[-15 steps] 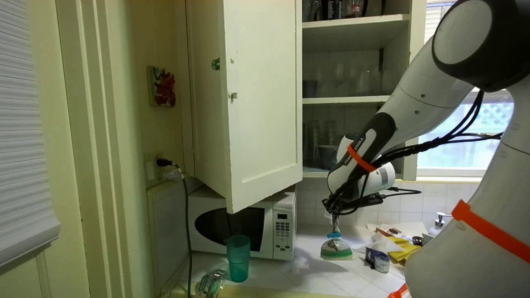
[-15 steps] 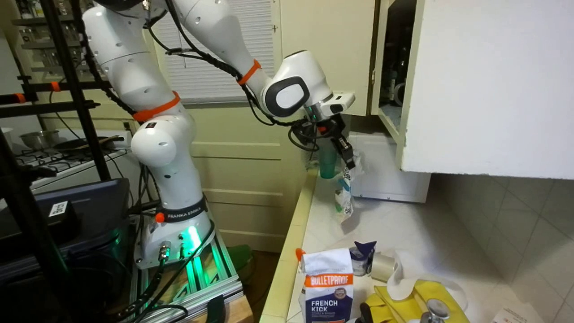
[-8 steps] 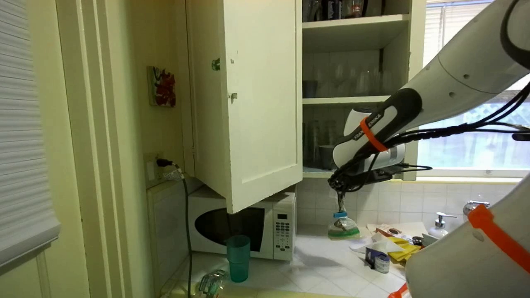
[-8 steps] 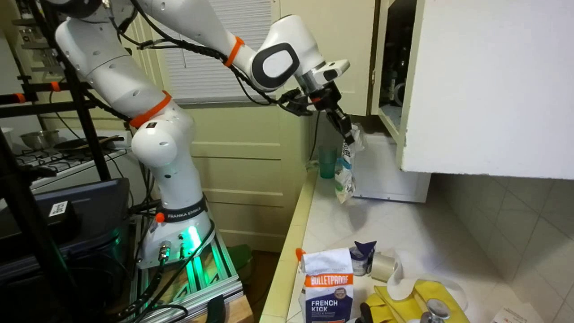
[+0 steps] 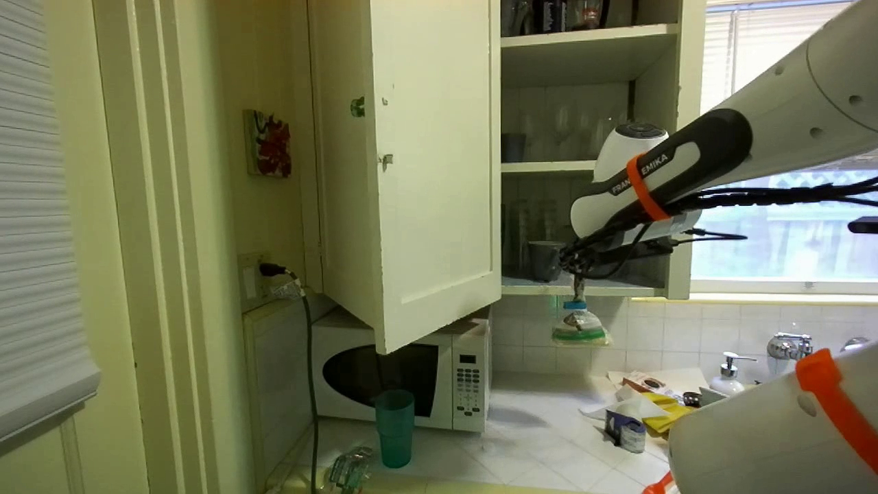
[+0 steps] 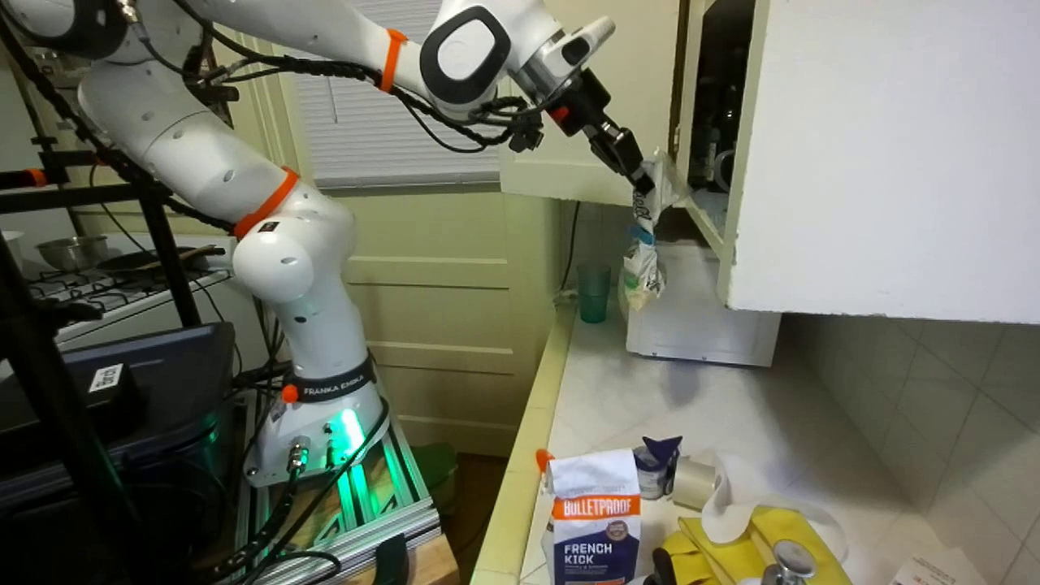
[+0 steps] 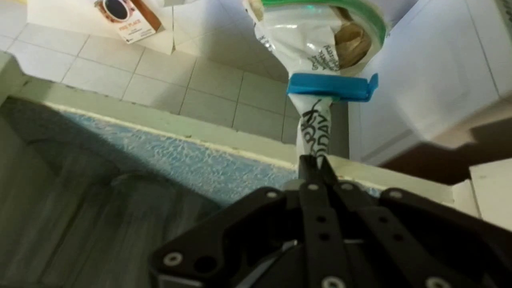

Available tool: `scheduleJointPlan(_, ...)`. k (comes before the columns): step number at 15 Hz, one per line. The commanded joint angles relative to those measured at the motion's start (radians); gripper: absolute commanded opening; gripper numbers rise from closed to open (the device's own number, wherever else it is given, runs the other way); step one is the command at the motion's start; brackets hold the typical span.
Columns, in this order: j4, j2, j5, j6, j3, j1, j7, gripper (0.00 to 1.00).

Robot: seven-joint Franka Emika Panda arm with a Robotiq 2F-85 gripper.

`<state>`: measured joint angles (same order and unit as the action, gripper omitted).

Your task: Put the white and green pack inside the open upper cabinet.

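Observation:
The white and green pack (image 5: 580, 328) hangs in the air from my gripper (image 5: 577, 276), its green base down and a blue clip (image 7: 330, 87) round its neck. In the wrist view my gripper (image 7: 315, 160) is shut on the top of the pack (image 7: 304, 40). The pack (image 6: 643, 268) also shows in an exterior view under the gripper (image 6: 644, 185). The open upper cabinet (image 5: 590, 38) has its door (image 5: 439, 151) swung out. The gripper is near the lowest shelf's height, and the pack's body hangs below that shelf. The shelf's blue surface (image 7: 180, 156) lies left of the fingers in the wrist view.
A dark grey cup (image 5: 545, 261) stands on the lowest shelf; glasses stand above. The microwave (image 5: 470, 384) and teal cup (image 5: 396, 429) are on the counter below. A coffee bag (image 6: 595, 520) and yellow packets (image 6: 780, 544) lie nearer the sink.
My gripper has risen with the pack from just above the counter to about the lowest shelf's height. It has also shifted slightly right in one exterior view. The cabinet door has not moved.

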<state>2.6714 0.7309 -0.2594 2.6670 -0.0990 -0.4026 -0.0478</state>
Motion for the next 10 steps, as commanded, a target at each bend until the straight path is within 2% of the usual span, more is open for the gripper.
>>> scheduleJointPlan(1,-0.005,0.074,-0.027,0.01,0.007,-0.039,0.002,0.0)
scheduleJointPlan(6,-0.032,0.112,-0.036,0.072,-0.001,-0.085,0.001,0.0)
scheduleJointPlan(10,-0.06,0.092,-0.033,0.171,-0.011,-0.125,0.009,0.0)
